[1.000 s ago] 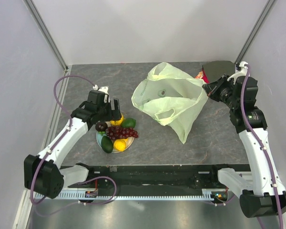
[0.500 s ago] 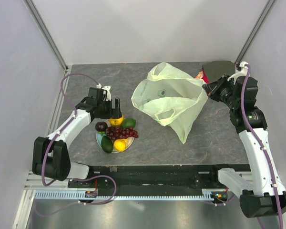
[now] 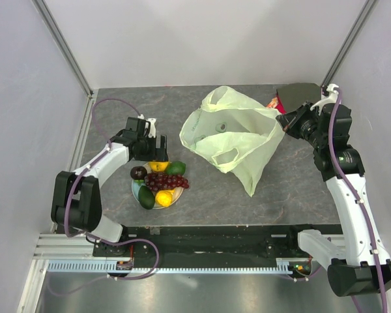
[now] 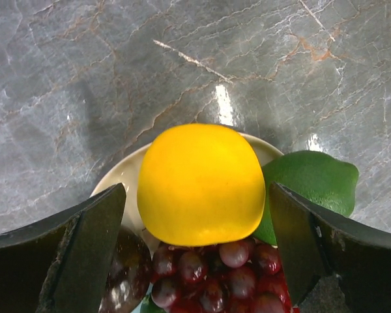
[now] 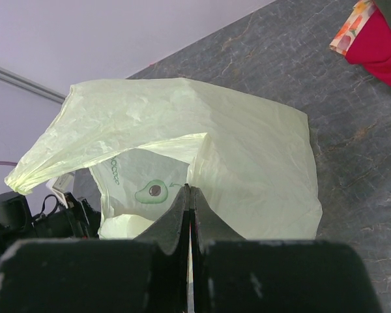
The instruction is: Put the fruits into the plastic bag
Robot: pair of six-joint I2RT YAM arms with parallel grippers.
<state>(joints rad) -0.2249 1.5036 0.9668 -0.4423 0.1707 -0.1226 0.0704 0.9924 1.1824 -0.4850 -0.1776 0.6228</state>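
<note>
Straddling yellow fruit [image 4: 201,184], left claw [image 4: 197,190] spread.

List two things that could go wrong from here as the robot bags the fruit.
The open left gripper straddles the round yellow fruit, which touches the dark red grape bunch; closing could snag grapes or nudge fruit off the pale round plate. The shut right gripper pinches only one thin edge of the pale green translucent plastic bag; it might slip.

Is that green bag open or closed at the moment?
Open. The right gripper, shut on the rim of the plastic bag, holds it up; the mouth gapes, showing an avocado print on the inside wall.
</note>
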